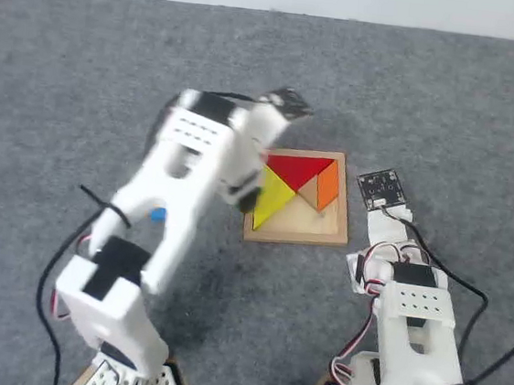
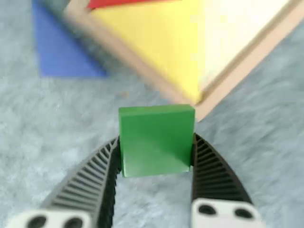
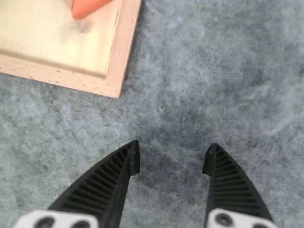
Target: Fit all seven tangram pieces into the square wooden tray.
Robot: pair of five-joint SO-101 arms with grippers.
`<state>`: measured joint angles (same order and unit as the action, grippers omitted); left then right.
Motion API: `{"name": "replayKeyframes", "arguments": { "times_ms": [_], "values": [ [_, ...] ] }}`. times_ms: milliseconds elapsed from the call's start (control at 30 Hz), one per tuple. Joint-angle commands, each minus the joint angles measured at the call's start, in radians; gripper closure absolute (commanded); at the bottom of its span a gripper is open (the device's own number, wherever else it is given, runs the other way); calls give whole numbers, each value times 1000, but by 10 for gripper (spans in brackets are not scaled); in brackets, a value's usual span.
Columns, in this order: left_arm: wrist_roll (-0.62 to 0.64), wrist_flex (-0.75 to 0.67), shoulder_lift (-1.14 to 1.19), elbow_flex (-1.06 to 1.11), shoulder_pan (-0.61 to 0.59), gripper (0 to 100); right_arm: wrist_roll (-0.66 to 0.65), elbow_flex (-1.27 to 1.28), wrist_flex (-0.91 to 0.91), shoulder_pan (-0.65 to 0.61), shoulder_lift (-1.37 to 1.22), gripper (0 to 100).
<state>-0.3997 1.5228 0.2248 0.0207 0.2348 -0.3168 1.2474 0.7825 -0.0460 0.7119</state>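
Here, left claw (image 2: 156, 141) grips one green square (image 2: 156, 142); right claw (image 3: 174, 145) gapes; tray (image 1: 291, 234) holds three pieces (image 1: 293, 169).

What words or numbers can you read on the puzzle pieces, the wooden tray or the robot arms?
There are none that can be read.
The green square, yellow piece, red piece, orange piece, blue piece and wooden tray are plain, with no writing.
The small dark board beside the tray has tiny marks, too small to read.
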Motion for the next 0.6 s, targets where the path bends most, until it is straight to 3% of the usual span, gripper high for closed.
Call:
{"name": "replayKeyframes", "arguments": {
  "times_ms": [0, 267, 567],
  "values": [
    [155, -118, 12, -12, 155, 889, 3, -9, -13, 12, 27, 772],
    [390, -190, 252, -157, 232, 886, 3, -9, -13, 12, 28, 772],
    [451, -189, 367, -283, 230, 883, 0, -9, -15, 12, 28, 772]
  ]
}}
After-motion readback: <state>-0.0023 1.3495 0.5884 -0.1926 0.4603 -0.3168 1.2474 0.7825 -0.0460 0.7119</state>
